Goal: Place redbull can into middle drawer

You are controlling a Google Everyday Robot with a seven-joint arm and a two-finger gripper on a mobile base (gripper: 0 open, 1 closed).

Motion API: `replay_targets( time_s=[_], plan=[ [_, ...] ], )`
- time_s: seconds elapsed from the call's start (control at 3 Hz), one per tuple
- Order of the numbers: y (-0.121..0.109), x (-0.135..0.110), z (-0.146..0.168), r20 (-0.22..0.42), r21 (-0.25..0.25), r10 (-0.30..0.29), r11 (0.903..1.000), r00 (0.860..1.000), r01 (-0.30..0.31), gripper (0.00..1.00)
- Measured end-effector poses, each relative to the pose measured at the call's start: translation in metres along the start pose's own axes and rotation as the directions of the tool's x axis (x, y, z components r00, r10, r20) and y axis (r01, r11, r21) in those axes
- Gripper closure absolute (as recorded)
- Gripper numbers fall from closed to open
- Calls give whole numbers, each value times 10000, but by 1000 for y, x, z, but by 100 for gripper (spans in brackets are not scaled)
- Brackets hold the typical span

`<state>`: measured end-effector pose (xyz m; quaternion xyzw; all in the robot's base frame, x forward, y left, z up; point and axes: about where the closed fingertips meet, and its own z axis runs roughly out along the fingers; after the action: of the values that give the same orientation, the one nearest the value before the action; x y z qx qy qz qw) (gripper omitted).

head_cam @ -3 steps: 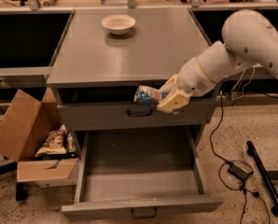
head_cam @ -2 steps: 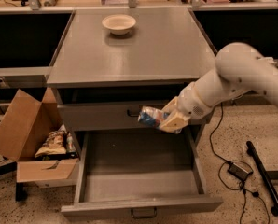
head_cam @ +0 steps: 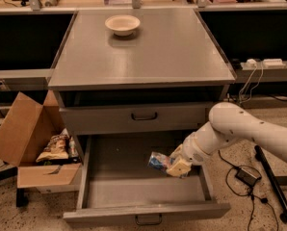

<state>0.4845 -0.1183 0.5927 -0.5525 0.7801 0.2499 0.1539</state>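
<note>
The gripper [head_cam: 171, 165] hung inside the open middle drawer [head_cam: 124, 189], over the right part of its floor; its fingers were closed on the redbull can [head_cam: 156, 160], which lay tilted, pointing left; whether the can touched the floor could not be told; a cream bowl [head_cam: 122, 24] stood at the back of the table [head_cam: 148, 57]; the upper drawer front [head_cam: 100, 119] was shut.

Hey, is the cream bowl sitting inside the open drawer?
No, the bowl stands on the cabinet top, while the gripper holds the redbull can over the middle drawer.
</note>
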Motion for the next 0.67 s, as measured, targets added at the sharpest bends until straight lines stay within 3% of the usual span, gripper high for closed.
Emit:
replay_targets(
  time_s=[0.33, 0.67],
  plan=[
    [-2, 24, 31, 81, -312, 486, 9983, 9988, -483, 100],
    [-2, 25, 34, 90, -358, 510, 9981, 9987, -506, 100]
  ],
)
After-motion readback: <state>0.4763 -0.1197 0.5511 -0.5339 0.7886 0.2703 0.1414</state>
